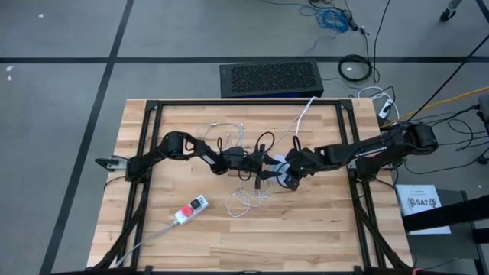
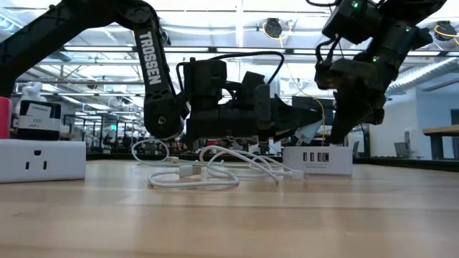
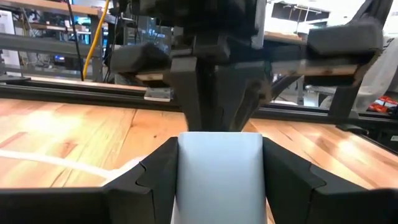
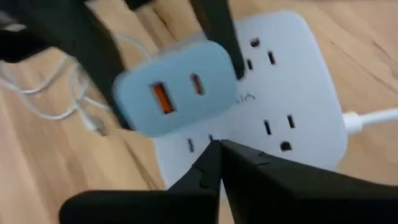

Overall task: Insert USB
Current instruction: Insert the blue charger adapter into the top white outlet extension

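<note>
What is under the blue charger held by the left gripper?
A white power strip lies under the charger, sockets facing up. The sockets beneath the charger are covered. The left gripper holds the charger.

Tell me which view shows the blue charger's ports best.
The right wrist view: the blue charger faces it, both ports plain, over the white power strip. The left wrist view shows only its blank back between the fingers; high and low views show no ports.

A robotics lab or workshop; the wooden table (image 1: 306, 229) stands on a grey floor (image 1: 61, 92) marked with dark lines, loose cables (image 1: 458, 114) trail at the far right; beyond it, shelves (image 2: 43, 115) and ceiling lights (image 2: 237, 29) fill an open hall.
</note>
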Motion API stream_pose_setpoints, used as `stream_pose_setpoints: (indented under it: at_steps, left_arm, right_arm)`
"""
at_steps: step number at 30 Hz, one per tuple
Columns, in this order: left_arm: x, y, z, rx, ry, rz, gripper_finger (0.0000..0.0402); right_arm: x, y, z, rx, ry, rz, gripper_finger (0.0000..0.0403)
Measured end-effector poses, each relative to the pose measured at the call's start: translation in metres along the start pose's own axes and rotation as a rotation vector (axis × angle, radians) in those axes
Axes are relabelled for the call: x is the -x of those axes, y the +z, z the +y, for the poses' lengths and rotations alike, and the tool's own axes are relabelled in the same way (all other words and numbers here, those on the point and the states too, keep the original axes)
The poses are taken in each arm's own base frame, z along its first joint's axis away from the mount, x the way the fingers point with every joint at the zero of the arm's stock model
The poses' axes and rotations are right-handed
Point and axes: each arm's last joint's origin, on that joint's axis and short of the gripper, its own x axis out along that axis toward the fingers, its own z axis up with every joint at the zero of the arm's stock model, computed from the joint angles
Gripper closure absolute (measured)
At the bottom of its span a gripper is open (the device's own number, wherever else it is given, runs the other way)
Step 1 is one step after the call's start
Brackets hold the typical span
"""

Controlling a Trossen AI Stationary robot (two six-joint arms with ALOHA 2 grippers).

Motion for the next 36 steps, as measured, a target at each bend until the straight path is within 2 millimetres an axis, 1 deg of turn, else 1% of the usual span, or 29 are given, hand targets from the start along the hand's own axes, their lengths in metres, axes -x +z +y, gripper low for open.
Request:
stream_pose_setpoints:
  at_steps: [2,5,10,14,18,22,26,30,36]
  left_arm:
    - [0.0,0.0,0.0,0.0,0.0,0.002,0.0212]
    - [0.0,-0.001,0.0,-0.004,0.0,0.004,0.0212]
    - [0.0,-0.001,0.0,-0.003,0.001,0.007,0.0212]
    - [0.0,-0.002,0.0,-0.003,0.001,0.008,0.0212]
    - [0.001,-0.002,0.0,-0.002,0.001,0.009,0.0212]
    - [0.001,-0.002,0.0,-0.003,0.001,0.01,0.0212]
    - [0.001,-0.003,0.0,-0.004,0.001,0.011,0.0212]
    - [0.001,-0.003,0.0,-0.005,0.002,0.013,0.0212]
    - [0.001,-0.004,0.0,-0.023,0.0,0.021,0.0212]
  right_arm:
    - [0.006,-0.001,0.001,0.032,0.008,0.002,0.0392]
    - [0.014,-0.008,0.002,0.123,0.012,0.05,0.0366]
    - [0.029,-0.013,0.007,0.327,-0.012,0.113,0.0301]
    - [0.038,-0.007,0.017,0.601,-0.053,0.07,0.0246]
    - [0.043,-0.003,0.023,0.924,-0.117,0.01,0.0211]
    - [0.042,0.0,0.023,1.178,-0.223,-0.007,0.02]
    - [0.033,0.005,0.029,1.341,-0.258,-0.046,0.0202]
    - [0.022,0.009,0.035,1.392,-0.258,-0.073,0.0203]
    - [0.004,0.006,0.037,1.418,-0.242,-0.016,0.0203]
